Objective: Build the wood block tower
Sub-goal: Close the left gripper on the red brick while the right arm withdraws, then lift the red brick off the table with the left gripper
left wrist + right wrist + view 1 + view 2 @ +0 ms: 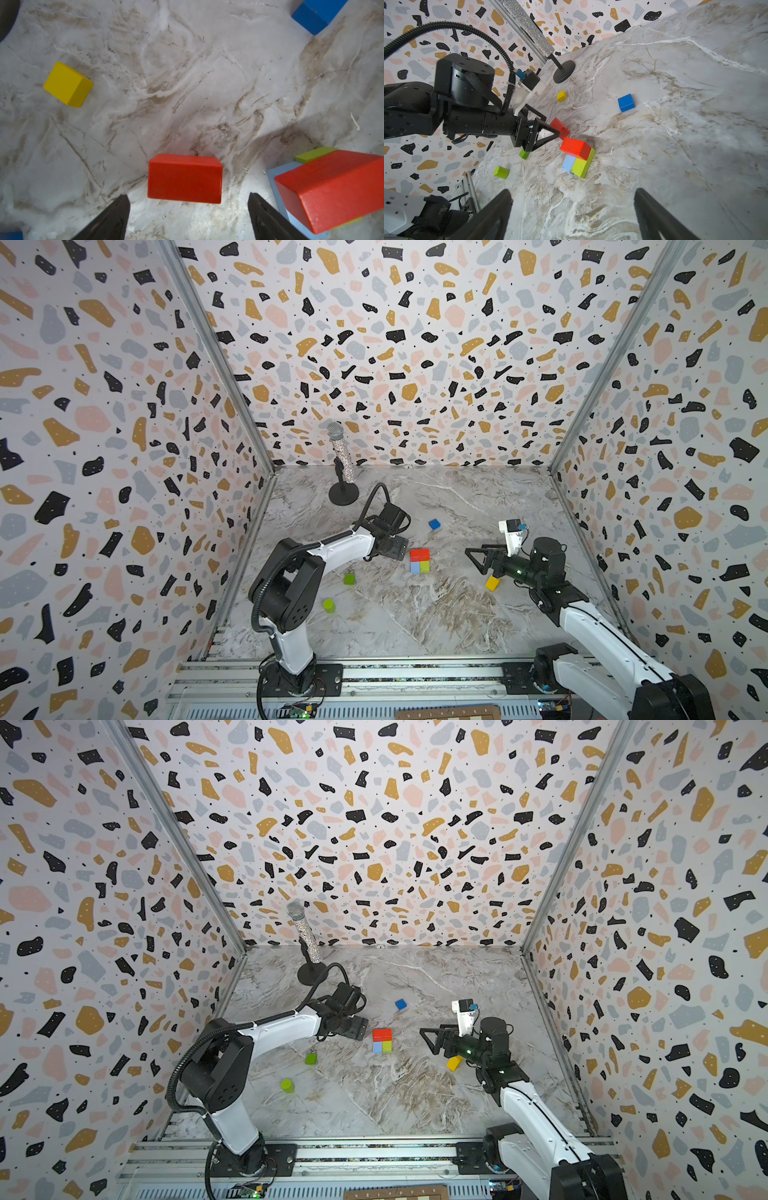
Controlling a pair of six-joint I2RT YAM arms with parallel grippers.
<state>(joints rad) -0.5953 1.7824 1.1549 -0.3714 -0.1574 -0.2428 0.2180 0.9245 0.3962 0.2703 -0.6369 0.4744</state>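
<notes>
Seeing closest to the lens, in the left wrist view, the left claw [188, 196], spread wide and pinching nothing. Finding a loose red brick [185, 178] lying flat on the table [187, 83] just ahead of the tips, in line with the gap, its long axis running from one finger [113, 220] toward the other, with only little spare room at each end. Not finding this brick in both top views, probably hidden under the claw. Noticing the stack [577, 158] just beside the brick, near the middle of the table: a light-blue brick [415, 568] and a lime brick [424, 567] side by side, carrying a second red brick [419, 554] across them. Judging the left arm as clearly the nearer one. Noting the right claw [573, 192] also spread and empty, well apart toward the right edge, near a yellow block [492, 583]. Expecting free room toward the far edge, with only a blue cube [434, 524] and a yellow cube there; fearing a knock against the stack from the finger on that side. Passing over the microphone [341, 456] in the far left corner.
</notes>
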